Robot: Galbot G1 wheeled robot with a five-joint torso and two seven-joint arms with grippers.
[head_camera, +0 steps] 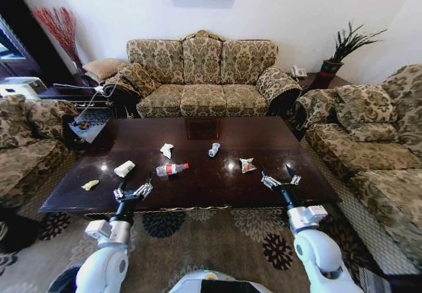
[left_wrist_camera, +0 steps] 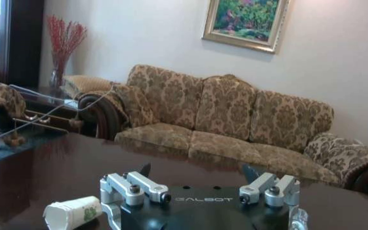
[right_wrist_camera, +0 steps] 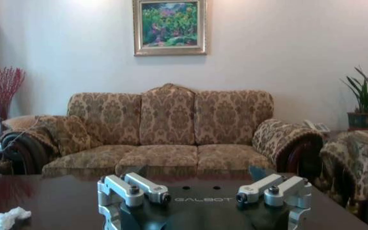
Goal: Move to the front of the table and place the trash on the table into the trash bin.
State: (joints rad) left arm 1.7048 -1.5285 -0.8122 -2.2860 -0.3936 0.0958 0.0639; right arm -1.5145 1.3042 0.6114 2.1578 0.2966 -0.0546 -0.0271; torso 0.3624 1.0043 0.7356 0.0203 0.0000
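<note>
The glossy dark brown table (head_camera: 198, 194) stands right in front of me with trash spread over it. There is a crumpled white paper (head_camera: 167, 150), a crushed clear cup (head_camera: 214, 149), a clear bottle with a red label (head_camera: 171, 169), a snack wrapper (head_camera: 246, 165), a white paper cup (head_camera: 124, 169) (left_wrist_camera: 72, 213) and a yellowish scrap (head_camera: 90, 185). My left gripper (head_camera: 134, 187) (left_wrist_camera: 197, 173) hovers open over the table's near edge, just short of the white cup. My right gripper (head_camera: 277, 175) (right_wrist_camera: 198, 173) is open over the near right part, beside the wrapper. The trash bin is out of view.
A patterned sofa (head_camera: 201, 75) lines the far side of the table. Armchairs stand at the left (head_camera: 26, 141) and at the right (head_camera: 376, 148). A side table with a potted plant (head_camera: 343, 45) fills the back right corner. A patterned rug (head_camera: 211, 237) lies under me.
</note>
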